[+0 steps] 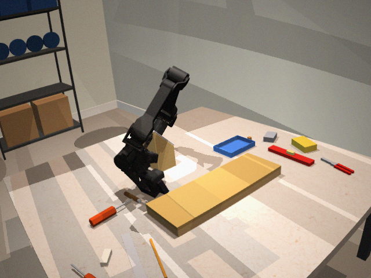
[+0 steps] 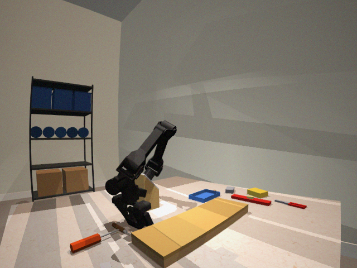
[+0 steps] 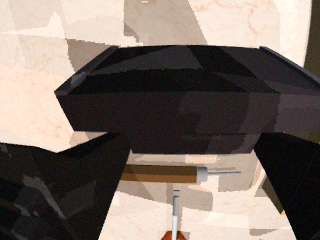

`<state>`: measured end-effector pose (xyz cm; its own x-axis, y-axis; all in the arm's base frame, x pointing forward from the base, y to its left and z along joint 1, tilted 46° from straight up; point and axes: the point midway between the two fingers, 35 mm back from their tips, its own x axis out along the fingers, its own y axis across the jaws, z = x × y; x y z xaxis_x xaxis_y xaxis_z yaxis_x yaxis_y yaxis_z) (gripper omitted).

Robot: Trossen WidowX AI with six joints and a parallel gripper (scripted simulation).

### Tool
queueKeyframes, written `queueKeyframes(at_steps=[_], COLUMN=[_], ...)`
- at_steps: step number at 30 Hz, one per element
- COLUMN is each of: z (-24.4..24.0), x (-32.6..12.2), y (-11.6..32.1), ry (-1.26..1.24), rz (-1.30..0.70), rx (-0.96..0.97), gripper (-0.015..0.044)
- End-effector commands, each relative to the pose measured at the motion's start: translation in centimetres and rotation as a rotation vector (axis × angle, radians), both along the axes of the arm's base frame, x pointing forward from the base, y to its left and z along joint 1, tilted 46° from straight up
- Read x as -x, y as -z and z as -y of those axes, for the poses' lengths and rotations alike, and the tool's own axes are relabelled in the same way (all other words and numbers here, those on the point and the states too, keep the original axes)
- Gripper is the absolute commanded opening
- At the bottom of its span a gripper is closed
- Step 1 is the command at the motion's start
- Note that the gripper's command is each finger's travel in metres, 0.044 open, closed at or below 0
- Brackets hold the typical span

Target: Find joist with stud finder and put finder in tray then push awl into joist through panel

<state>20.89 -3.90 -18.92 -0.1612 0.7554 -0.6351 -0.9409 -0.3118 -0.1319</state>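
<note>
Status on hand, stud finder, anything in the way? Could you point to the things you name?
Hand [image 1: 155,186] [image 2: 140,219] [image 3: 192,131] open, down around stud finder [image 3: 187,112]. Awl [image 1: 131,196] [image 2: 117,226] [image 3: 165,174] and orange screwdriver [image 1: 102,216] [image 2: 85,243] [image 3: 174,235] lie close by; may crowd the grasp.

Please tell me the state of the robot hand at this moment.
Hand: open, with its fingers around the black stud finder but not closed on it.
</note>
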Motion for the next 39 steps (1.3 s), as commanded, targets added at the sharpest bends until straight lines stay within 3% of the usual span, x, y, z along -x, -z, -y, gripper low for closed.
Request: queueKeyframes(at_steps=[1,8,21,39], z=[-0.2,-0.2,1.6,4.0], x=[0.1,0.1,-0.4,-0.7], y=[0.2,0.2,-1.6,-4.1], ry=[0.004,0.004,0.005,0.004], rz=[-0.005,-0.005,-0.005,-0.005], rx=[-0.005,-0.005,-0.003,-0.002], gripper=[0.0387,0.034,0.0,0.0])
